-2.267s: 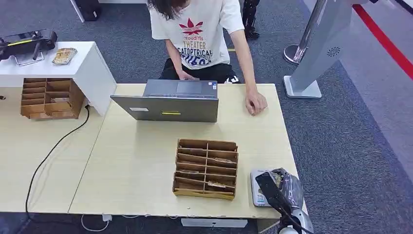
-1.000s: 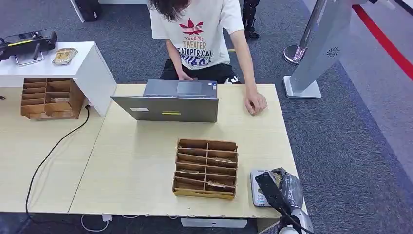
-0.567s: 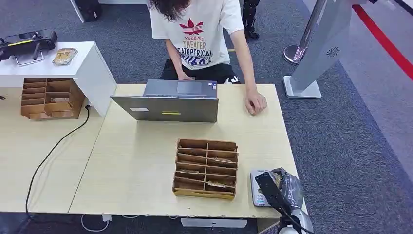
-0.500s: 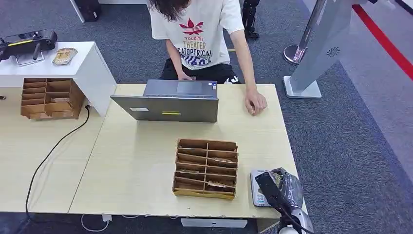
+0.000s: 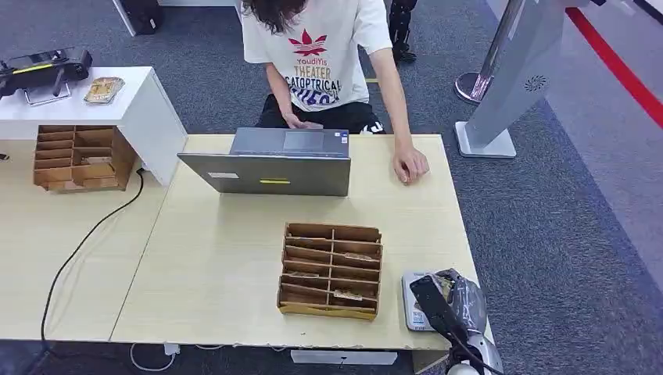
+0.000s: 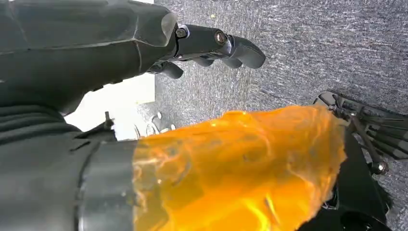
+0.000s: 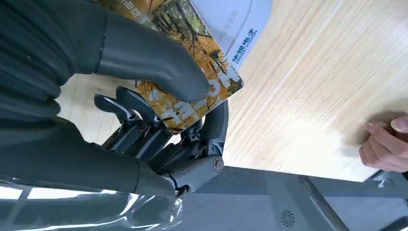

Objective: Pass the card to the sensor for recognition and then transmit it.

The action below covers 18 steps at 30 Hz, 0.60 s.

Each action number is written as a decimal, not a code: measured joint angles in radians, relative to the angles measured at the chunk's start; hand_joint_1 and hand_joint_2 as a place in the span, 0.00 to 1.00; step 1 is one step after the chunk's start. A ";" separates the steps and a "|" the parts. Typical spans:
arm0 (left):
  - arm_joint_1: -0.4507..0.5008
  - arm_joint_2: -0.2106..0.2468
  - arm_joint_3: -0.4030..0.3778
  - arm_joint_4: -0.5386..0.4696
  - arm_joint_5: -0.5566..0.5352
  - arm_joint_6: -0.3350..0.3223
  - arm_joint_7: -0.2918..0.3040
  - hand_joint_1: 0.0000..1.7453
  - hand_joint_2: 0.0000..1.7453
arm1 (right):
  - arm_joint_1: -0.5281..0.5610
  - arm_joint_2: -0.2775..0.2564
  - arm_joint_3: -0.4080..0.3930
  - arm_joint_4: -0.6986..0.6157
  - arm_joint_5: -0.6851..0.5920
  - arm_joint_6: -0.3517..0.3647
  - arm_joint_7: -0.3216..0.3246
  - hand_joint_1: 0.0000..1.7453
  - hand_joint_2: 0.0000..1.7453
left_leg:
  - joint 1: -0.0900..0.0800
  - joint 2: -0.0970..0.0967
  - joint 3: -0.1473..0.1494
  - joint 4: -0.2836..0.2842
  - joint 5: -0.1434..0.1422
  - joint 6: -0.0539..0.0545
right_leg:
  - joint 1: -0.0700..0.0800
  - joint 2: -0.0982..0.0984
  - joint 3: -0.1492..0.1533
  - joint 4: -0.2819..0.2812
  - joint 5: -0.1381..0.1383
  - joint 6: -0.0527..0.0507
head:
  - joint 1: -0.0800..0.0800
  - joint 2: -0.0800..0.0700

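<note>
My right hand [image 5: 457,303] hangs over the table's front right corner. Its thumb and fingers pinch a card [image 7: 222,83] printed with yellow autumn trees. The card lies just above the white sensor pad [image 7: 233,21], a small flat grey-white box [image 5: 412,306] at the table edge, partly hidden by the hand. I cannot tell whether card and sensor touch. My left hand [image 6: 144,72] hangs over grey carpet, holding nothing, with its dark fingers [image 6: 226,43] apart from the thumb, which is wrapped in orange film [image 6: 231,163].
A brown cardboard sorter [image 5: 331,270] with several slots stands left of the sensor. Behind it a grey laptop [image 5: 270,162] faces a seated person, whose hand [image 5: 410,166] rests on the table's far right. A second sorter [image 5: 77,158] and a white box [image 5: 117,109] are at left.
</note>
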 joint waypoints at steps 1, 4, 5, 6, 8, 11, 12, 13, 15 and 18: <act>0.000 0.000 0.000 0.000 0.000 0.000 0.000 0.00 0.00 | 0.000 0.000 0.000 0.000 0.000 0.000 -0.001 1.00 1.00 | 0.000 0.000 0.000 0.000 0.000 0.000 | 0.000 0.000 0.000 0.000 0.000 0.000 | 0.000 0.000; 0.000 0.000 0.000 0.000 0.000 0.000 0.000 0.00 0.00 | 0.000 0.000 0.000 0.001 0.000 -0.001 -0.001 1.00 1.00 | 0.000 0.000 0.000 0.000 0.000 0.000 | 0.000 0.000 0.000 0.000 0.000 0.000 | 0.000 0.000; 0.000 0.000 0.000 0.000 0.000 0.000 0.000 0.00 0.00 | 0.000 0.000 0.000 0.001 0.000 -0.002 -0.001 1.00 1.00 | 0.000 0.000 0.000 0.000 0.000 0.000 | 0.000 0.000 0.000 0.000 0.000 0.000 | 0.000 0.000; 0.000 0.000 0.000 0.000 0.000 0.000 0.000 0.00 0.00 | 0.000 0.000 0.000 0.002 0.000 -0.002 -0.001 1.00 1.00 | 0.000 0.000 0.000 0.000 0.000 0.000 | 0.000 0.000 0.000 0.000 0.000 0.000 | 0.000 0.000; 0.000 0.000 0.000 0.000 0.000 0.000 0.000 0.00 0.00 | 0.000 0.000 0.000 0.002 0.000 -0.002 -0.002 1.00 1.00 | 0.000 0.000 0.000 0.000 0.000 0.000 | 0.000 0.000 0.000 0.000 0.000 0.000 | 0.000 0.000; 0.000 0.000 0.000 0.000 0.000 0.000 0.000 0.00 0.00 | 0.000 0.000 0.000 0.004 0.001 -0.008 -0.004 1.00 1.00 | 0.000 0.000 0.000 0.000 0.000 0.000 | 0.000 0.000 0.000 0.000 0.000 0.000 | 0.000 0.000; 0.000 0.000 0.000 0.000 0.000 0.000 0.000 0.00 0.00 | 0.000 0.001 0.000 0.004 0.002 -0.013 -0.008 1.00 1.00 | 0.000 0.000 0.000 0.000 0.000 0.000 | 0.000 0.000 0.000 0.000 0.000 0.000 | 0.000 0.000; 0.000 0.000 0.000 0.000 0.000 0.000 0.000 0.00 0.00 | 0.000 0.002 0.000 0.004 0.003 -0.018 -0.010 1.00 1.00 | 0.000 0.000 0.000 0.000 0.000 0.000 | 0.000 0.000 0.000 0.000 0.000 0.000 | 0.000 0.000; 0.000 0.000 0.000 0.000 0.000 0.000 0.000 0.00 0.00 | 0.001 0.004 0.000 0.002 0.006 -0.029 -0.015 1.00 1.00 | 0.000 0.000 0.000 0.000 0.000 0.000 | 0.000 0.000 0.000 0.000 0.000 0.000 | 0.000 0.000; 0.000 0.000 0.000 0.000 0.005 0.001 0.000 0.00 0.00 | 0.017 0.008 0.002 -0.020 -0.002 -0.058 -0.047 1.00 1.00 | 0.000 0.000 -0.001 0.000 0.000 0.000 | 0.000 0.000 0.000 0.000 0.000 0.000 | 0.000 0.000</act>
